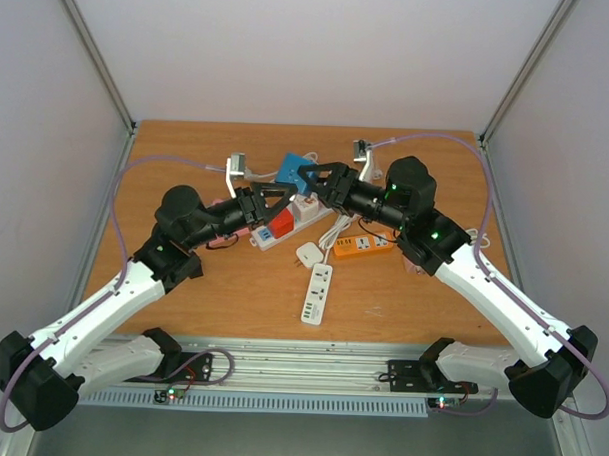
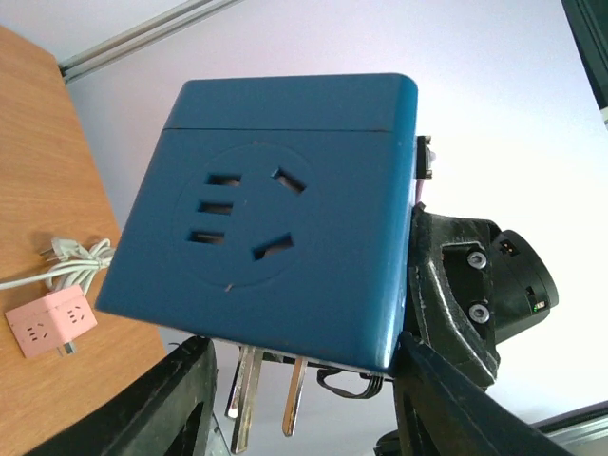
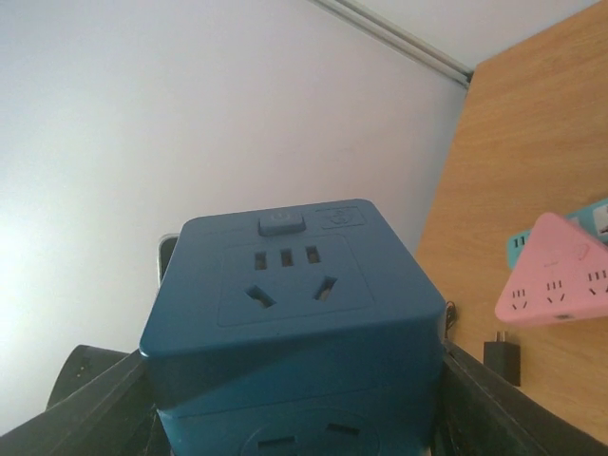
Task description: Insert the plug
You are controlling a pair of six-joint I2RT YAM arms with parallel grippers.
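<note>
I am holding the blue cube (image 1: 295, 169) up in the air over the far middle of the table (image 1: 232, 296). My right gripper (image 1: 321, 184) has it. In the right wrist view the cube sits tight between the two fingers, so the jaws are about two-thirds wide and full of cube.

My left gripper (image 1: 273, 199) is right there too. From it, the cube is at about 1 o'clock in the top view. Its fingers sit on both sides of the cube's low end, but I can't tell if they press on it.

In the left wrist view three metal pins (image 2: 249, 394) stick out under the cube and point to 6 o'clock, toward my left gripper. That is the way the plug runs.

I think the pins must go into a strip. A white strip (image 1: 317, 294) lies at 6 o'clock from the cube and an orange strip (image 1: 364, 247) at about 4 o'clock. Both arms are equally near, so I think the right one carries and the left one steadies.
</note>
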